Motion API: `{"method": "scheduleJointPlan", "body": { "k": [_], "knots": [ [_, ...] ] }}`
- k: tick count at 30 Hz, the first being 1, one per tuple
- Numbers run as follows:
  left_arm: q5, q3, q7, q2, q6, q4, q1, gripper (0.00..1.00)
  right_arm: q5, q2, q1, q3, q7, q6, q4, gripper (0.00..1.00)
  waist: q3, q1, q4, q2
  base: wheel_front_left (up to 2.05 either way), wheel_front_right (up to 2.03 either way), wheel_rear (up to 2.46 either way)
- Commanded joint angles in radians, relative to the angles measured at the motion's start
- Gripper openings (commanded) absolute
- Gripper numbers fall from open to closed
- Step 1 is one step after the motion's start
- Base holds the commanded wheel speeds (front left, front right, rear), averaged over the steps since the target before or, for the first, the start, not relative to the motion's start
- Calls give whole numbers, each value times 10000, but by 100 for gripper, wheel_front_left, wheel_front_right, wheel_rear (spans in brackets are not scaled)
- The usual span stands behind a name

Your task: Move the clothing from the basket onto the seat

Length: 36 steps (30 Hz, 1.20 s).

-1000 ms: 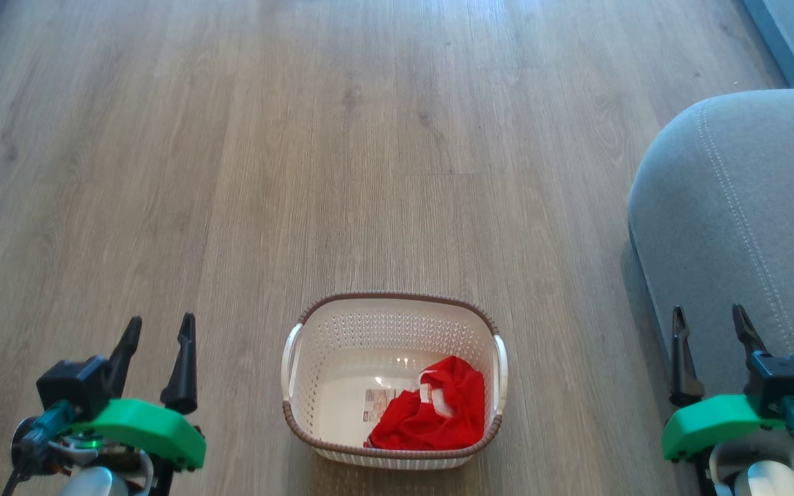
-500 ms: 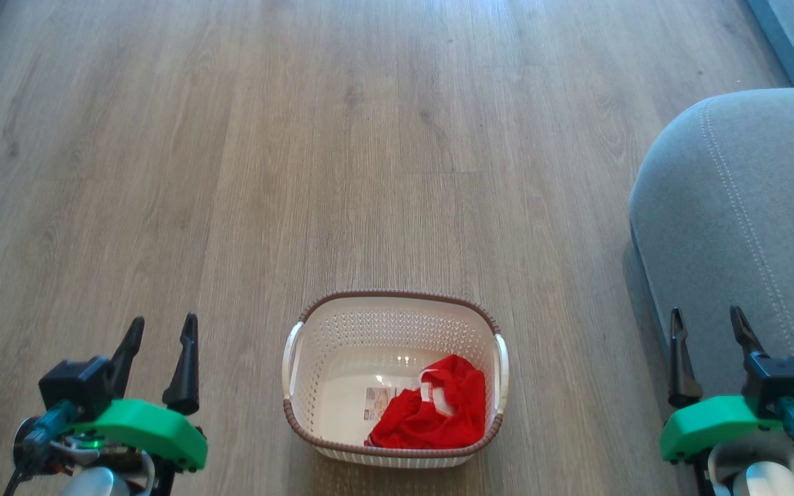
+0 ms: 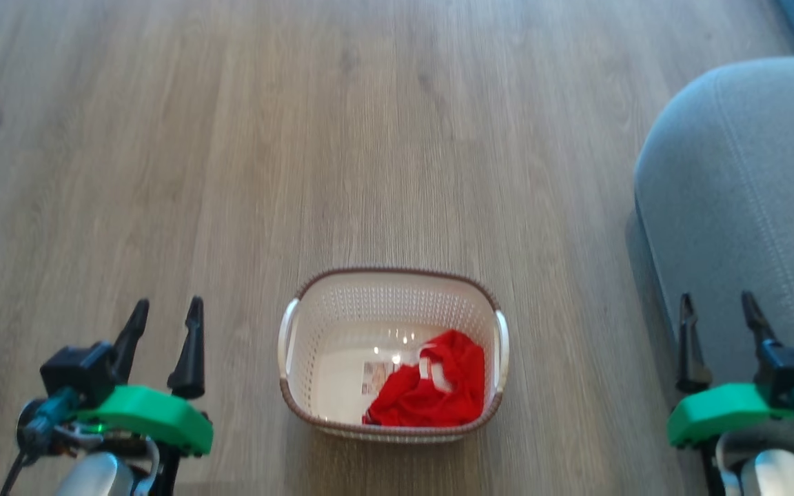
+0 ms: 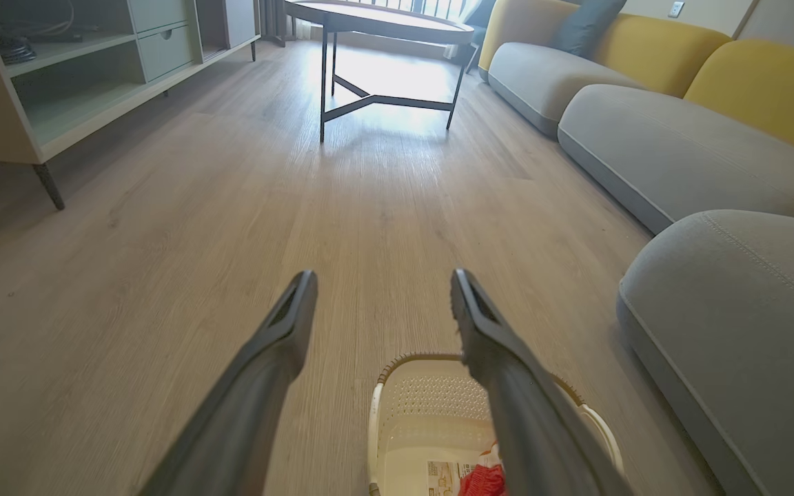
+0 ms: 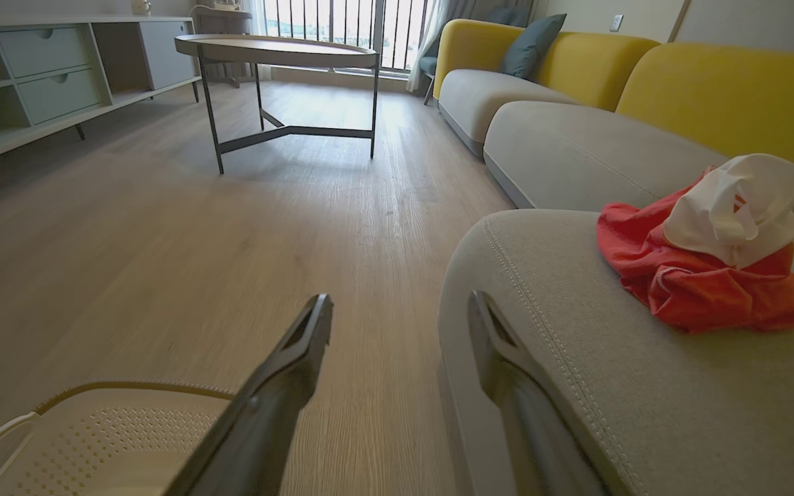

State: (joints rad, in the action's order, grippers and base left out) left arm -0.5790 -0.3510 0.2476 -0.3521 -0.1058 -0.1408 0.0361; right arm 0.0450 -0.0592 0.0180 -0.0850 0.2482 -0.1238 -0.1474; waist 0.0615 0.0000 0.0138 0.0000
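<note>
**Risk notes: one garment in basket, both arms empty**

Status: left fingers (image 3: pixel 192 337) and right fingers (image 3: pixel 688 344) both stand wide and hold nothing. They hang on either side of the basket (image 3: pixel 383 310), well apart from it. The red garment (image 3: pixel 431 393) lies bunched in the basket's right half, against the right wall. The red-and-white garment (image 5: pixel 707 275) sits on the seat (image 3: pixel 748 193), back from the rounded corner.

Risks, as I judge them:
- The cloth is thin and pressed to the perforated wall. A fingertip could catch a hole or the woven rim instead of fabric.
- The basket looks light. A hooked rim or handle would lift it or drag it across the floor (image 3: pixel 300 138).
- A pinch on one fold only may leave a trailing end that snags the rim on the way out.
- A release too near the seat's rounded corner could let the garment slide off.
- A release too far in could knock the garment already there.

Surroundings: the seat corner is near the basket's right side, right beside the right fingers, so that arm has little room to swing. The round table (image 4: pixel 376 17), cabinet (image 4: pixel 59 69) and sofa (image 4: pixel 645 138) are well apart from the work.
</note>
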Motion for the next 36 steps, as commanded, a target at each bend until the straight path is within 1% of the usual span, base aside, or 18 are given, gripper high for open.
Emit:
{"method": "scheduleJointPlan", "body": {
  "k": [1, 5, 11, 16, 20, 24, 26, 27, 36],
  "knots": [
    [161, 327, 9, -222, -6, 398, 804, 100, 35, -67, -619, 129, 134, -69, 421, 100, 546, 0, -59, 0, 0, 0, 0],
    [286, 160, -163, -186, 110, 709, 1519, 100, 58, -38, -1131, -142, 134, -69, 826, 100, 1804, 0, -133, 0, 0, 0, 0],
    [928, -667, -736, -13, 577, 891, 3354, 100, 120, 28, -2191, -506, 135, -69, 1553, 100, 3981, 0, -411, 0, 0, 0, 0],
    [1665, -1564, -1604, 241, 1009, 461, 5156, 100, 243, 72, -3149, -555, 135, -69, 2021, 100, 5667, 0, -935, 0, 0, 0, 0],
    [2186, -2173, -2565, 367, 1279, -310, 6378, 100, 626, 84, -3774, -375, 135, -69, 2262, 100, 6743, 0, -1485, 0, 0, 0, 0],
    [2432, -2561, -3569, 464, 1449, -1334, 7214, 100, 1085, 86, -4229, -125, 135, -69, 2378, 100, 7491, 0, -2110, 0, 0, 0, 0],
    [2498, -2758, -4193, 538, 1485, -1877, 7487, 100, 1302, 87, -4379, -68, 135, -69, 2424, 100, 7724, 0, -2366, 0, 0, 0, 0],
    [2568, -2919, -4667, 647, 1495, -2280, 7761, 100, 1508, 87, -4464, -24, 135, -69, 2494, 100, 7950, 0, -2578, 0, 0, 0, 0],
    [2687, -3124, -5745, 813, 1336, -3763, 8475, 100, 2093, 88, -4585, 100, 135, -69, 2722, 100, 8640, 0, -3264, 0, 0, 0, 0]
  ]
}}
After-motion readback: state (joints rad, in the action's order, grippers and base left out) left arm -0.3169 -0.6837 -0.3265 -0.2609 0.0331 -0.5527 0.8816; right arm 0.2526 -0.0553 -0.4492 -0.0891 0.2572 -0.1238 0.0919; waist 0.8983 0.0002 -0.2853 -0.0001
